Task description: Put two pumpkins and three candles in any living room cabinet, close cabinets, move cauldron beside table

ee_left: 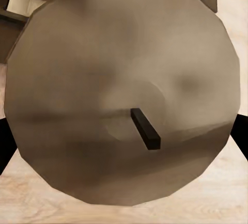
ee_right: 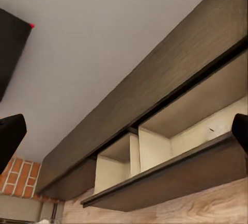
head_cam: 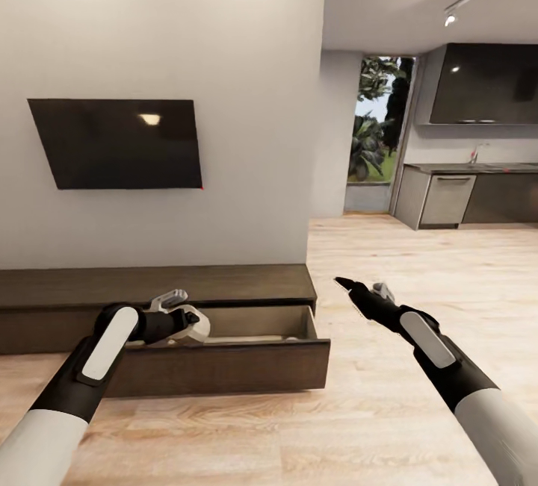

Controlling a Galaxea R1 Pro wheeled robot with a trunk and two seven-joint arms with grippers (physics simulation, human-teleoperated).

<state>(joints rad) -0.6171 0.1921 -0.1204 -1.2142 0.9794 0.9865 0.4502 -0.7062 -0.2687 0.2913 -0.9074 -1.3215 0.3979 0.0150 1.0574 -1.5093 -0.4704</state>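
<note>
A pale grey-tan candle with a short dark wick sits very close in the left wrist view, between the black fingers of my left gripper. In the head view my left gripper hangs over the open drawer of the long dark brown cabinet, shut on that candle. The drawer front stands pulled out at the cabinet's right end. My right gripper is open and empty, held in the air to the right of the drawer. The right wrist view looks at the cabinet and its light drawer inside.
A black TV hangs on the grey wall above the cabinet. The wall ends at a corner; beyond it are grey kitchen units and a window. Light wood floor lies in front and to the right.
</note>
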